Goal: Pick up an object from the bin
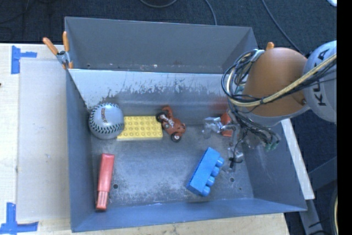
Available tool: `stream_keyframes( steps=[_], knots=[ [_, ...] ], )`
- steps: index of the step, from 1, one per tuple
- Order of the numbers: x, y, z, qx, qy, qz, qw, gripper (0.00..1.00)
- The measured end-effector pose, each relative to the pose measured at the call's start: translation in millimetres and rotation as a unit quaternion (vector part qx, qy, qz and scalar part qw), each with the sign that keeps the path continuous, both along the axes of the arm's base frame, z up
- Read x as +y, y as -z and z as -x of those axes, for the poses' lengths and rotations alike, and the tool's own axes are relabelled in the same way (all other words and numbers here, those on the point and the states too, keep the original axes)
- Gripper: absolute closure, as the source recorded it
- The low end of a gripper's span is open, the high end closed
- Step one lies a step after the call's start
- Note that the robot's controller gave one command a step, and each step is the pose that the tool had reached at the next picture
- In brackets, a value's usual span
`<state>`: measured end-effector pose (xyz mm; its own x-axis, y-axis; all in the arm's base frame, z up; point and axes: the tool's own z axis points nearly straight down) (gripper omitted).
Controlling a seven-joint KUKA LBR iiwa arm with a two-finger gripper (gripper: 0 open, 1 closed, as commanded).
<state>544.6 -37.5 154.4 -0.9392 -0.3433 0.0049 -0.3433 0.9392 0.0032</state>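
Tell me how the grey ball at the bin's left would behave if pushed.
The grey ball is round, so it would probably roll freely. The yellow studded plate beside it may stop it rolling toward the bin's middle. Its stitched-looking surface suggests some grip, not slipperiness.

1. The gripper [235,157] hangs at the right of the bin [154,44], just beside a blue brick [204,173].
2. At the left, a grey ball [106,120] touches a yellow studded plate [141,127], with a red tube [104,181] nearer.
3. A small brown toy car [171,123] lies in the middle.
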Motion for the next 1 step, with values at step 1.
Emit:
stream_keyframes(
  steps=[1],
  knots=[
    [-1.7, 6.0, -3.0, -0.0018, -0.031, 0.000, 0.9995, 0.00]
  ],
)
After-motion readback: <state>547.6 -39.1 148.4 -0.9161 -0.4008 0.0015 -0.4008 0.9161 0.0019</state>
